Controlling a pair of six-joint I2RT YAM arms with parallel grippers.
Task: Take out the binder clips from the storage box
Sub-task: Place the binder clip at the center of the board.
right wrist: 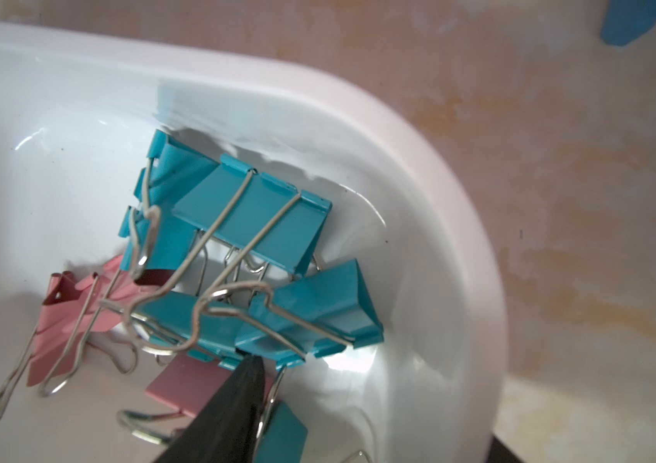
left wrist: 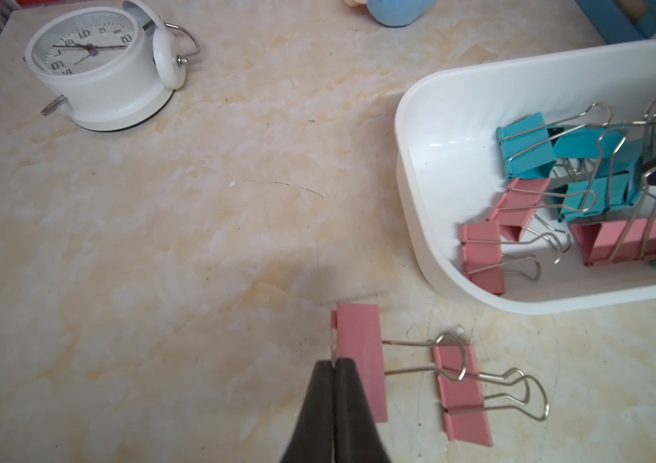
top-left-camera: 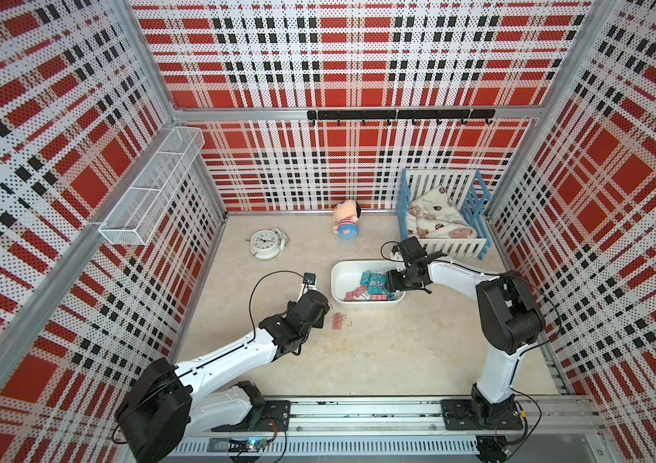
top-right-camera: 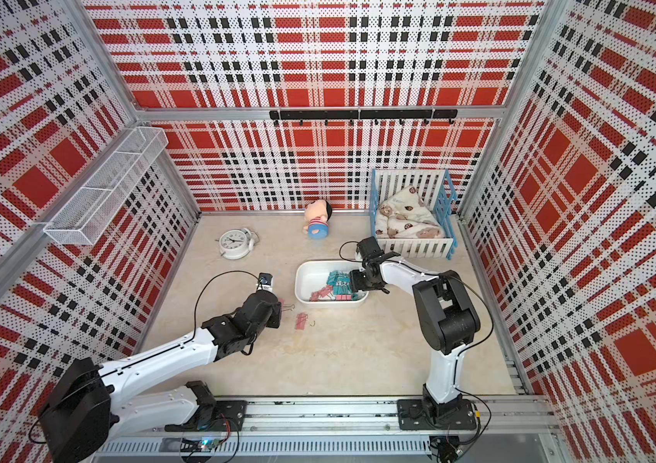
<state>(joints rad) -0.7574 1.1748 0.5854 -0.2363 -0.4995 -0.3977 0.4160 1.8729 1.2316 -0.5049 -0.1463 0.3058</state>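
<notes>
The left gripper (left wrist: 334, 366) is clenched on a pink binder clip (left wrist: 360, 360) above the tabletop (left wrist: 198, 240), and a second pink clip (left wrist: 464, 397) lies just beside it. Beyond, the storage box (left wrist: 410, 160) holds teal and pink binder clips (left wrist: 530, 148). The right gripper (right wrist: 252, 360) reaches in among the teal ones; I cannot tell whether it grips anything.

Binder clips (left wrist: 526, 148) lie in the storage box (left wrist: 430, 168), another near its front-left corner.
</notes>
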